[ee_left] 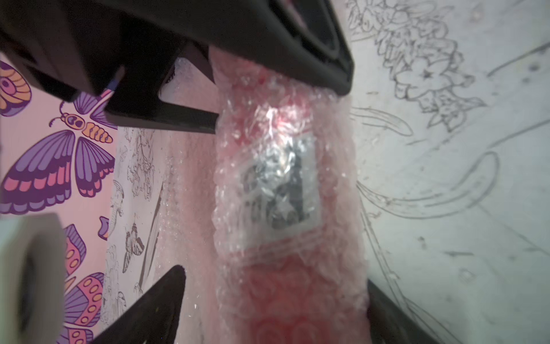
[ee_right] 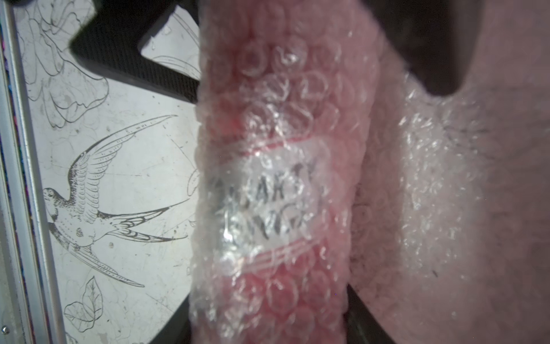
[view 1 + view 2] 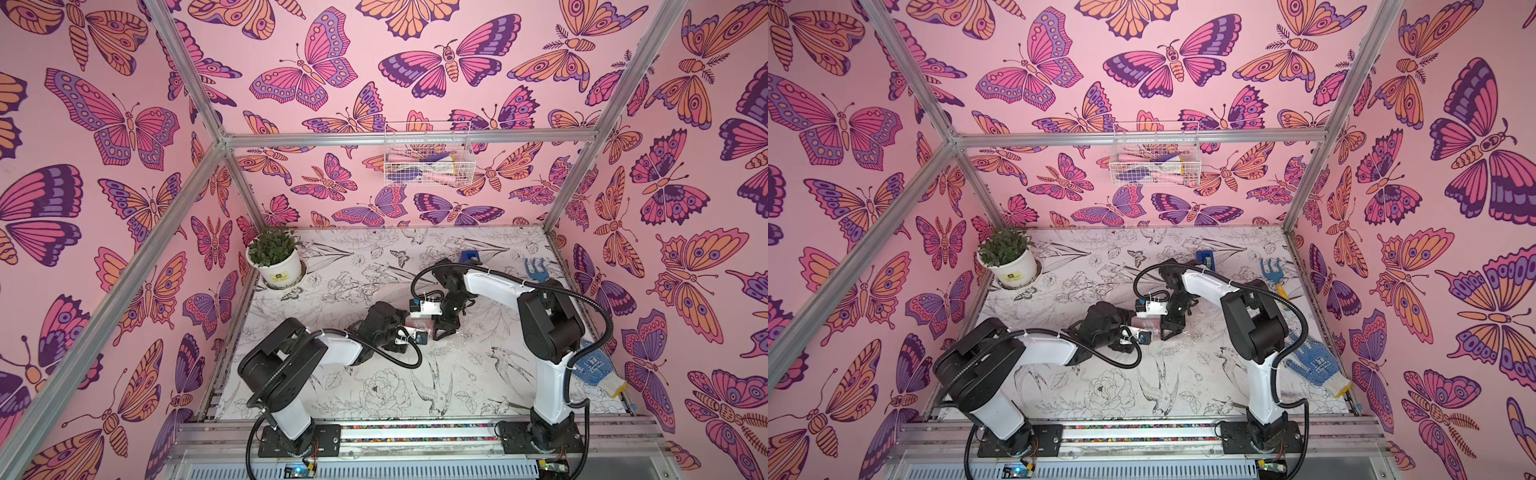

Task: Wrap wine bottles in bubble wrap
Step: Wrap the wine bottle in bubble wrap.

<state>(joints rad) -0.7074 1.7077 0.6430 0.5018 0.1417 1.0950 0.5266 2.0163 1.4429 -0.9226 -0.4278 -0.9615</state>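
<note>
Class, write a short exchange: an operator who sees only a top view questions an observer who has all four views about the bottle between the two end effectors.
Operator: I can barely see the bottle. Is it wrapped?
Observer: Yes, bubble wrap covers its body, and the label shows through.
Operator: Is the left end effector gripping it yet?
Observer: No. It straddles the bottle, but one finger stands clear of it.

Red-pink wine bottle swathed in bubble wrap (label showing through); its loose end trails alongside.
</note>
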